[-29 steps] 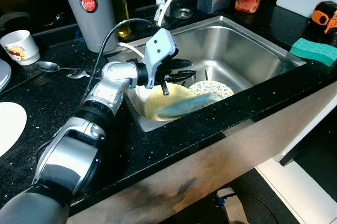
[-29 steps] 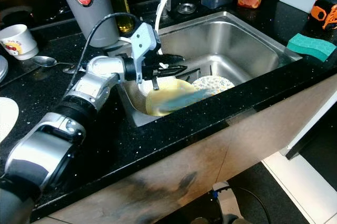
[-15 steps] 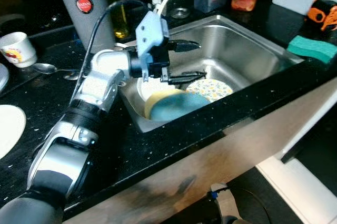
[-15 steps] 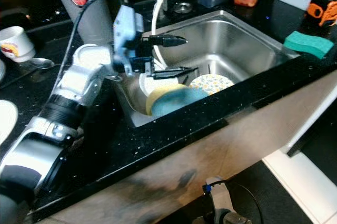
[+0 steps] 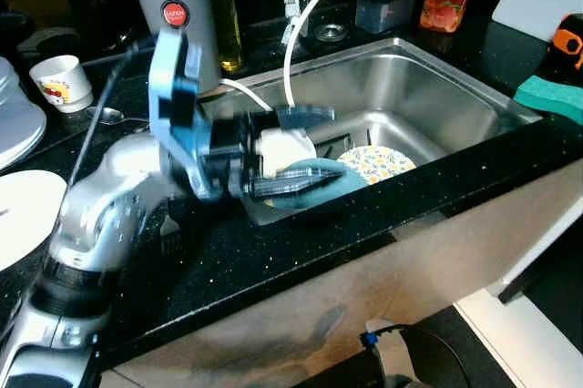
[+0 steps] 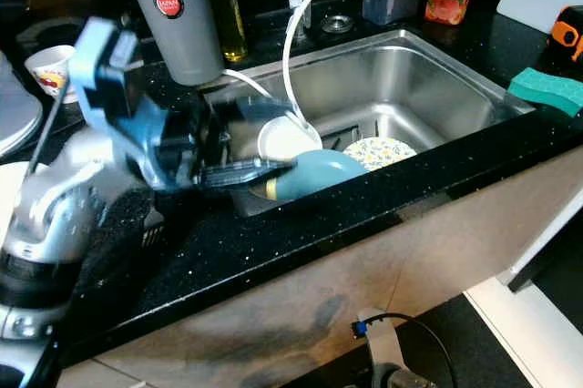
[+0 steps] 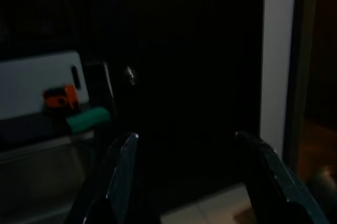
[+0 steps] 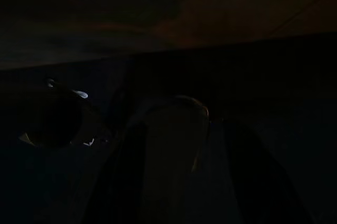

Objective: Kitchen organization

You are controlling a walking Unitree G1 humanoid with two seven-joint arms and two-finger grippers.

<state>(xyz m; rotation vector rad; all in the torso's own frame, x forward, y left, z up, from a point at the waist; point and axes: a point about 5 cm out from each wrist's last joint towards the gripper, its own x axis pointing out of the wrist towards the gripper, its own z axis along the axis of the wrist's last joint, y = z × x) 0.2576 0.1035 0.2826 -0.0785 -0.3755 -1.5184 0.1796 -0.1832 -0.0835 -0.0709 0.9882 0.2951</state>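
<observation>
Sink (image 5: 437, 78): lying across the upper centre of the left eye view, holding a teal bowl (image 5: 319, 183), a white bowl (image 5: 284, 146) and a floral plate (image 5: 378, 161) near its front wall.
Left gripper (image 5: 296, 153): blurring at centre, hovering over the sink's left end, fingers spread, gripping nothing.
Right eye view: green sponge (image 6: 547, 89) sitting at right edge; grey cylinder (image 6: 178, 15) standing upper left.
Left wrist view: two fingers (image 7: 121, 176) standing apart, nothing between them.
Right wrist view: very dark; its grip is impossible to judge.
</observation>
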